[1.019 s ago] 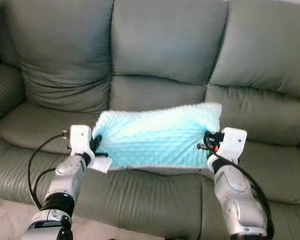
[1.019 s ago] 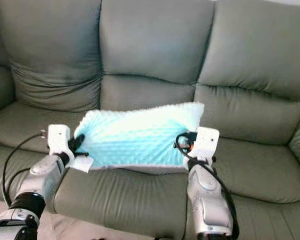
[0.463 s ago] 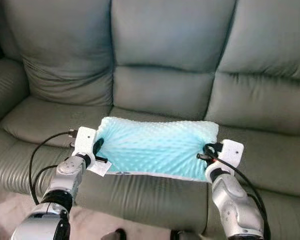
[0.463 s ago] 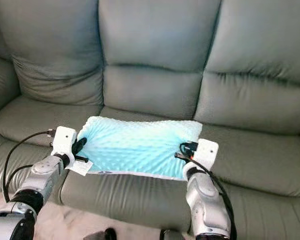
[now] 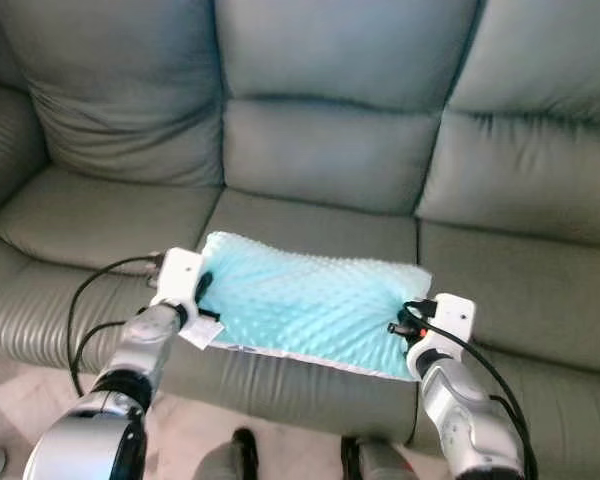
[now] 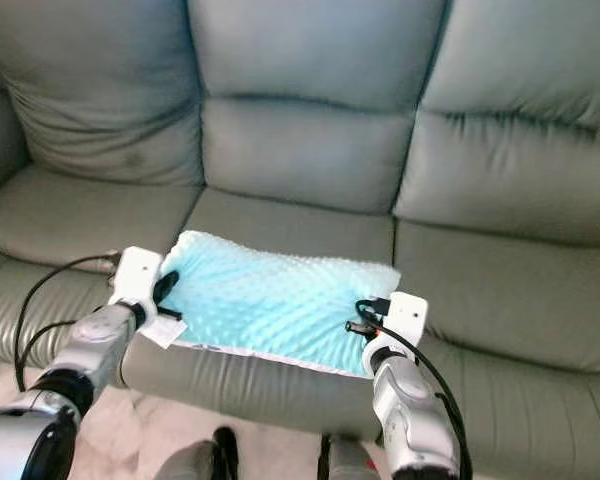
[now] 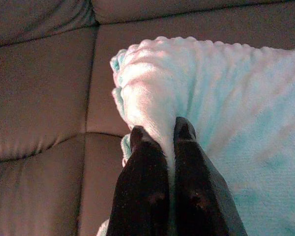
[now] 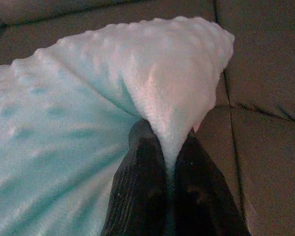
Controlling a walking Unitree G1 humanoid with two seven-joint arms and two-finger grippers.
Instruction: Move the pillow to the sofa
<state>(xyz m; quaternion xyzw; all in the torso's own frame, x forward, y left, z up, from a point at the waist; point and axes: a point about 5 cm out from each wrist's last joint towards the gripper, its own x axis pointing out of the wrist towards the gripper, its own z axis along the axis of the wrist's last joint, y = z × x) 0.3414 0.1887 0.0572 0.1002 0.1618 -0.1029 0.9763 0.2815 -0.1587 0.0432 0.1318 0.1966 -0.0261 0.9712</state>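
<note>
The left gripper (image 7: 163, 133) pinches the left end of the dimpled turquoise plush pillow (image 5: 310, 307), which lies over the front edge of the grey-green leather sofa (image 5: 320, 150)'s middle seat. The right gripper (image 8: 168, 140) clamps its right end. Released here, the overhanging pillow could slide off the front edge.

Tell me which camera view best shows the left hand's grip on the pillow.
Left wrist view: both black fingers pinch a fold of the pillow. The eye views show the left hand at the pillow's left end, the pinch too small to judge.
</note>
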